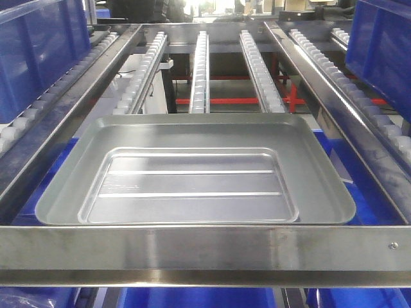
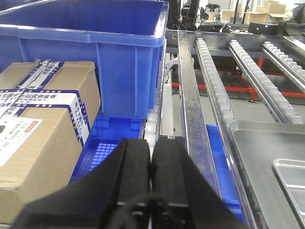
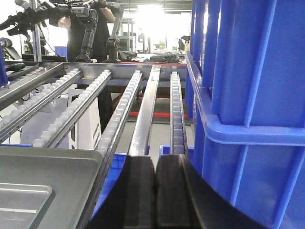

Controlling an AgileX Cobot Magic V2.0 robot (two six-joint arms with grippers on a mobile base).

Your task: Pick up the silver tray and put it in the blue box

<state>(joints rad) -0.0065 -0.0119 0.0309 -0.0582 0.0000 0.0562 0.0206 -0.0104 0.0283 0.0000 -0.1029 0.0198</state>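
Observation:
The silver tray lies flat on the roller rails in the middle of the rack, with nothing touching it. Its edge shows at the lower right of the left wrist view and at the lower left of the right wrist view. A deep blue box stands on the left lane, and another blue box on the right lane. My left gripper is shut and empty, left of the tray. My right gripper is shut and empty between the tray and the right box.
A steel front rail crosses just in front of the tray. Roller tracks run back from it. Cardboard boxes sit at the far left. Lower blue crates lie under the rack. Other robot arms stand far behind.

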